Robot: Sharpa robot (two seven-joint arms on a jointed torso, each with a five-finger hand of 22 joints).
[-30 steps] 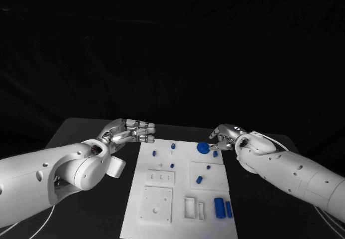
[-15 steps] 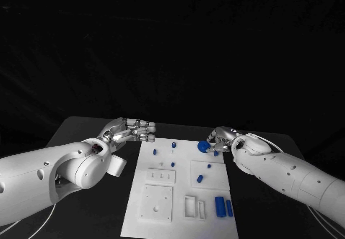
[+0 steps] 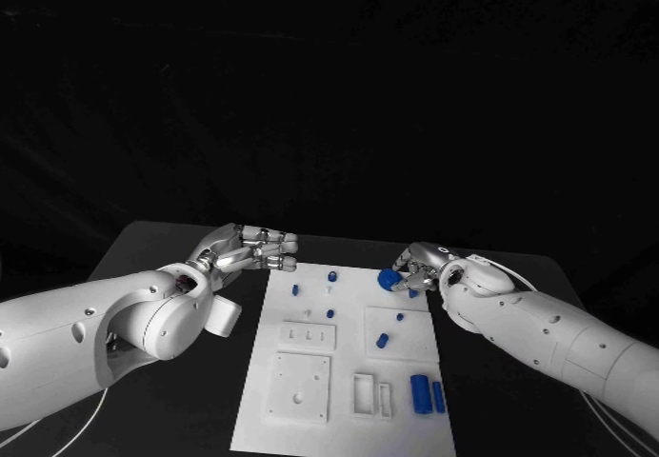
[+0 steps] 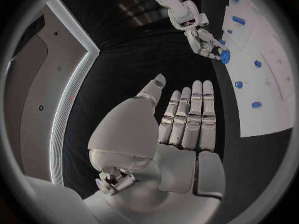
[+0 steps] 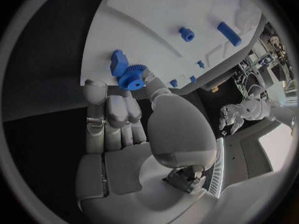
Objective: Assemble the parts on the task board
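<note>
The white task board (image 3: pixel 344 419) lies in the middle of the table. My right hand (image 3: pixel 423 266) is down at the board's far right corner and pinches a blue gear (image 3: pixel 389 279) between thumb and fingers; the right wrist view shows the gear (image 5: pixel 131 78) on the board, beside a blue part (image 5: pixel 118 62) standing there. My left hand (image 3: pixel 249 249) is off the board's far left corner; its fingers (image 4: pixel 187 117) lie straight side by side with the thumb apart and hold nothing. The left wrist view also catches the right hand (image 4: pixel 198 34) with the gear (image 4: pixel 224 56).
Several small blue parts are spread over the board: a peg (image 3: pixel 331 278) at the far edge, a short piece (image 3: pixel 383 341) on the square plate, and two long pieces (image 3: pixel 419 393) near the right front. White recessed blocks (image 3: pixel 300 388) sit at the board's front left.
My right hand has shifted slightly left and towards the near edge with the gear still pinched. The left hand has stayed where it was.
</note>
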